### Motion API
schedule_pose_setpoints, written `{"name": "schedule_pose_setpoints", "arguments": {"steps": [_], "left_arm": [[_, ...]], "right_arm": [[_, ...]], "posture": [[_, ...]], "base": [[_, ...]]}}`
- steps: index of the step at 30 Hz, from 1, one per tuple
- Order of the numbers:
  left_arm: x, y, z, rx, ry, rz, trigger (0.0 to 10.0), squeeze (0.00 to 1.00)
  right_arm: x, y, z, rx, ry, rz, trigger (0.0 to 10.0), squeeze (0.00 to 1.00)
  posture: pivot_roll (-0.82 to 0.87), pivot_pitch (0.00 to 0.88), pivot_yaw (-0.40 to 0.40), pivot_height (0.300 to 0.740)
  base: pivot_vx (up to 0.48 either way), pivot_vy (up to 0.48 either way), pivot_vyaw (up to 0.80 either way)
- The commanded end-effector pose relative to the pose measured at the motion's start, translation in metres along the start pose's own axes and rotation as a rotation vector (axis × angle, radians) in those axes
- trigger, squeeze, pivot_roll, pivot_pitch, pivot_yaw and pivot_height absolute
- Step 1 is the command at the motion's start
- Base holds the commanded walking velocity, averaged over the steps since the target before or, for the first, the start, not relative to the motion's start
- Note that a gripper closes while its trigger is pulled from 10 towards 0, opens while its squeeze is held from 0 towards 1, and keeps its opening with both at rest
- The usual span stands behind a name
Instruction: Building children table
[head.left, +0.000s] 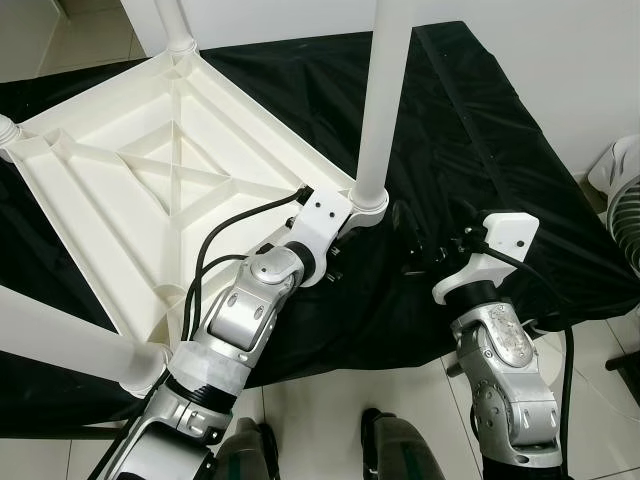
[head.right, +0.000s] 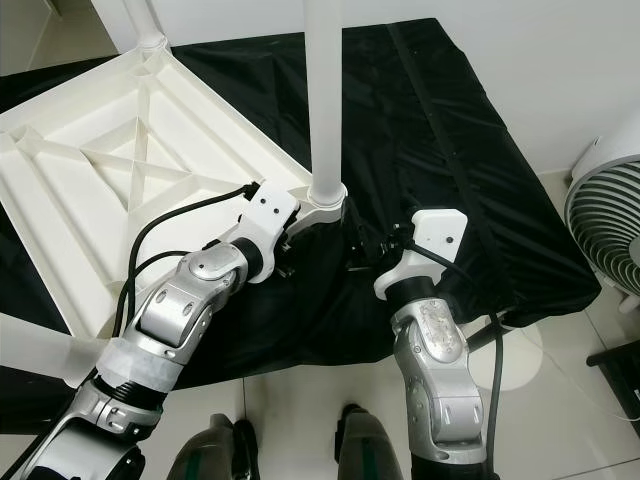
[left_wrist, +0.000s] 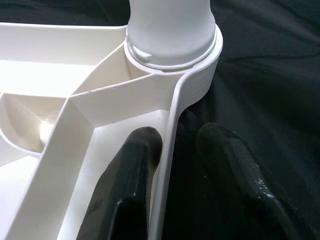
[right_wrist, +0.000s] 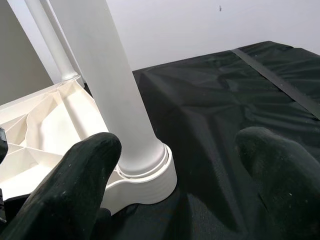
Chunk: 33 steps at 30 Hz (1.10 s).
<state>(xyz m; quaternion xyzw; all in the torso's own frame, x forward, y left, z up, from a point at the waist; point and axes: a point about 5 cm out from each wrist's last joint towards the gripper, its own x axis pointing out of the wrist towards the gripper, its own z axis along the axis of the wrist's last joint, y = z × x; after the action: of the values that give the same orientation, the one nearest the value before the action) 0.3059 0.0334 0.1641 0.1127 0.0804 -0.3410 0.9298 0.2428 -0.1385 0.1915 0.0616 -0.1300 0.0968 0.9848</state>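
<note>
My left end effector (left_wrist: 172, 165) straddled the upturned table's rim (left_wrist: 167, 150) beside a leg (head.left: 385, 100), while my right end effector (right_wrist: 185, 165) hung open nearby.

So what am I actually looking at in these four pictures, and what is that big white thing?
It is a humanoid robot looking down at its own two silver arms. The two wide pictures come from cameras in its head; the two close-ups come from cameras on its wrists. The big white thing is a plastic children's table lying upside down on a black cloth, with its legs pointing up. The left gripper straddles the table's thin rim, one black finger on each side, just beside the socket holding the nearest leg. The right gripper is open, hovering near that same leg without touching it.
</note>
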Motion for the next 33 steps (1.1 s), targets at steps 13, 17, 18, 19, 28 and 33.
{"name": "schedule_pose_setpoints", "arguments": {"steps": [13,17,18,19,28,33], "left_arm": [[0.005,0.009,-0.01,0.0,0.04,0.161,10.0,0.0],[0.011,0.009,-0.007,-0.005,0.035,0.168,10.0,0.0],[0.011,0.009,-0.007,-0.005,0.035,0.168,10.0,0.0],[0.012,0.01,-0.007,-0.005,0.033,0.173,10.0,0.0],[0.018,0.015,-0.007,-0.018,0.032,0.226,0.0,0.0],[0.017,0.021,-0.008,-0.034,0.032,0.271,0.0,0.0]], "right_arm": [[0.0,0.004,0.001,0.009,0.004,0.028,10.0,0.0],[0.0,0.005,0.002,0.01,0.006,0.028,10.0,0.0],[0.0,0.005,0.002,0.01,0.006,0.028,10.0,0.0],[0.0,0.005,0.002,0.01,0.007,0.027,10.0,0.0],[-0.002,0.003,0.002,0.006,0.009,0.008,10.0,0.0],[-0.003,0.002,0.002,0.007,0.006,-0.005,10.0,0.0]], "posture": [[-0.15,0.15,0.069,0.74],[-0.15,0.152,0.072,0.74],[-0.15,0.152,0.072,0.74],[-0.16,0.155,0.074,0.74],[-0.16,0.164,0.084,0.74],[-0.16,0.166,0.085,0.74]], "base": [[0.0,0.0,0.0],[0.0,0.0,0.0],[0.0,0.0,0.0],[0.0,0.0,0.0],[0.0,0.0,0.0],[0.0,0.0,0.0]]}}
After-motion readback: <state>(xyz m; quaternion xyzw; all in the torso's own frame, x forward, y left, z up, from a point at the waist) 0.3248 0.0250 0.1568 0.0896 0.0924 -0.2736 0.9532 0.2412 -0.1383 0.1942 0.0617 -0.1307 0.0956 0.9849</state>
